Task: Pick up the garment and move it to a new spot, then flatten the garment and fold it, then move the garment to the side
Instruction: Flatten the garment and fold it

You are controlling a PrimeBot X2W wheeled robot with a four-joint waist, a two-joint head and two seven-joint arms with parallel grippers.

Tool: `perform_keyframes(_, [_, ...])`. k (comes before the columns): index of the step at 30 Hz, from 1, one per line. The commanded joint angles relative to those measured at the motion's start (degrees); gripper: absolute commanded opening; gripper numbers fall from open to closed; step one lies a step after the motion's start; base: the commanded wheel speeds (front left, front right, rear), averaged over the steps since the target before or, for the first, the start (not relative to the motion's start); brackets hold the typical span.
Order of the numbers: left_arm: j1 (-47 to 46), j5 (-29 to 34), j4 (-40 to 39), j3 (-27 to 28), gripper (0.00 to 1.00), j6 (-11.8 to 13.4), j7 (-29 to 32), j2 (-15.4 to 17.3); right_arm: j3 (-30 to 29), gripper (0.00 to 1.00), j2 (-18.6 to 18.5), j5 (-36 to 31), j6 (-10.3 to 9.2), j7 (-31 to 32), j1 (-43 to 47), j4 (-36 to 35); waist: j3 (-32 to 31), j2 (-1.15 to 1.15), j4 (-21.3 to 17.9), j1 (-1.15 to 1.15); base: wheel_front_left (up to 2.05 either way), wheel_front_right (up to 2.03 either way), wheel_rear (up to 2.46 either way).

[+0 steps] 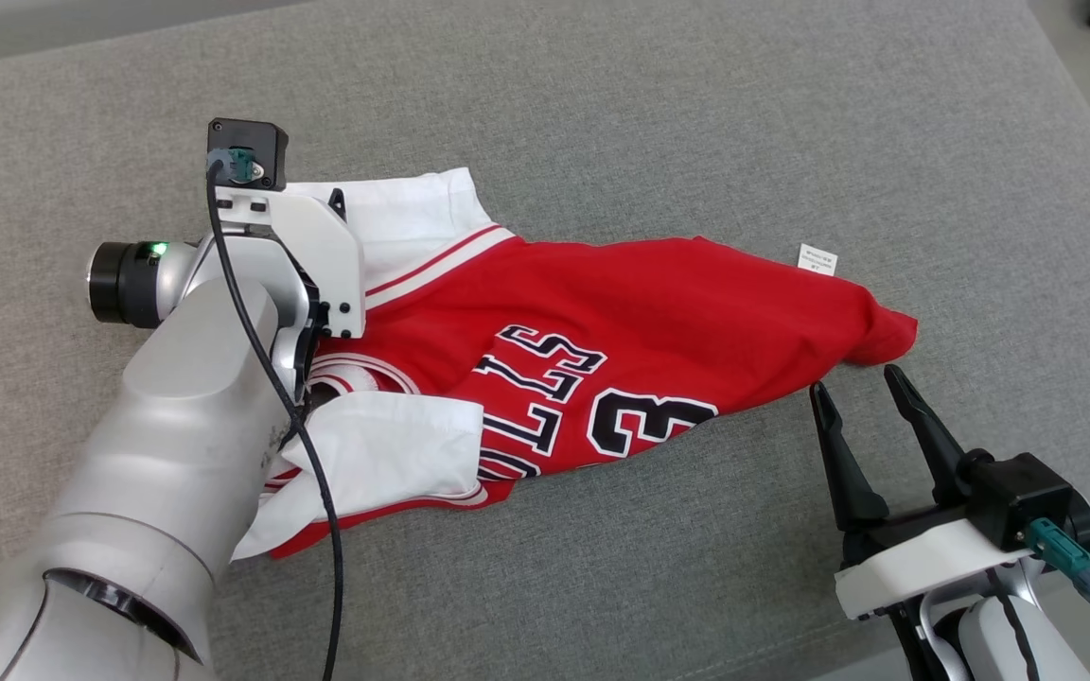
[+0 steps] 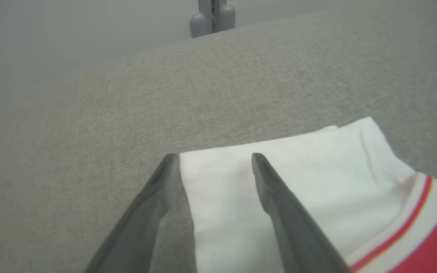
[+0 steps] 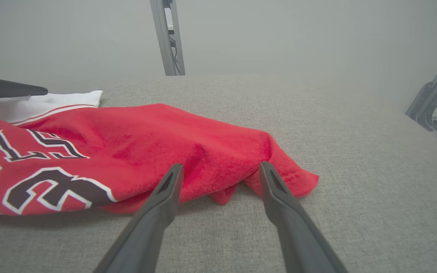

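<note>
Jersey update: red-and-white basketball jersey (image 1: 677,312) lay crumpled mid grey fabric worktop (image 1: 602,95). Left tool (image 2: 214,155) gaped, empty, over its white sleeve (image 2: 317,170); right tool (image 3: 221,164) gaped beside the red hem corner (image 3: 294,178). Best play, I'd say: pinch both ends low, pull apart evenly.

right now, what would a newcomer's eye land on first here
A red basketball jersey with black-and-white lettering lies crumpled across the middle of the grey fabric surface. The left gripper hangs open over its white sleeve on the left; the right gripper stands open just short of the red hem corner.
</note>
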Motion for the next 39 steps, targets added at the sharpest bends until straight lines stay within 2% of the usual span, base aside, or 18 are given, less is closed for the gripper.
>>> perform_keyframes(1, [-0.7,-0.3,0.6,-0.1,1.00,0.1,0.9,0.5,-0.3,1.00,-0.1,-0.2,0.01,-0.2,-0.5,-0.2,0.5,0.00,-0.4,0.00,0.00,0.00,0.00])
perform_keyframes(11, [-1.5,-0.4,1.6,-0.4,1.00,1.4,1.8,1.5,0.1,1.00,0.4,-0.7,0.01,-0.2,-0.7,0.2,1.0,0.00,-0.5,0.00,0.00,0.00,0.00])
perform_keyframes(21, [-1.8,-1.7,2.2,0.2,1.00,0.2,2.4,1.6,1.6,1.00,-0.4,-0.6,0.01,-0.2,-1.8,0.9,1.4,0.00,-1.3,0.00,0.00,0.00,0.00])
perform_keyframes(22, [-1.7,-1.8,2.2,0.2,0.83,0.0,2.4,1.6,1.7,1.00,-0.5,-0.6,0.01,-0.2,-1.8,0.9,1.4,0.00,-1.4,0.00,0.00,0.00,0.00])
perform_keyframes(24, [-1.9,-1.7,2.2,0.1,0.00,-0.4,1.3,1.8,1.9,1.00,-0.7,-0.5,0.01,-0.2,-2.0,1.0,1.5,0.00,-1.7,0.00,0.00,0.00,0.00])
perform_keyframes(32, [-1.8,-2.5,1.5,0.9,0.00,-2.2,-5.6,1.5,1.0,1.00,-0.8,-0.6,0.01,-0.2,-1.0,1.5,0.1,0.00,-0.9,0.00,0.00,0.00,0.00])
perform_keyframes(39, [-1.1,-3.8,0.3,2.1,0.00,-4.8,-11.4,2.0,-1.6,1.00,-0.5,2.9,0.01,-0.2,-0.5,3.1,-2.5,0.00,1.3,0.00,0.00,0.00,0.00])
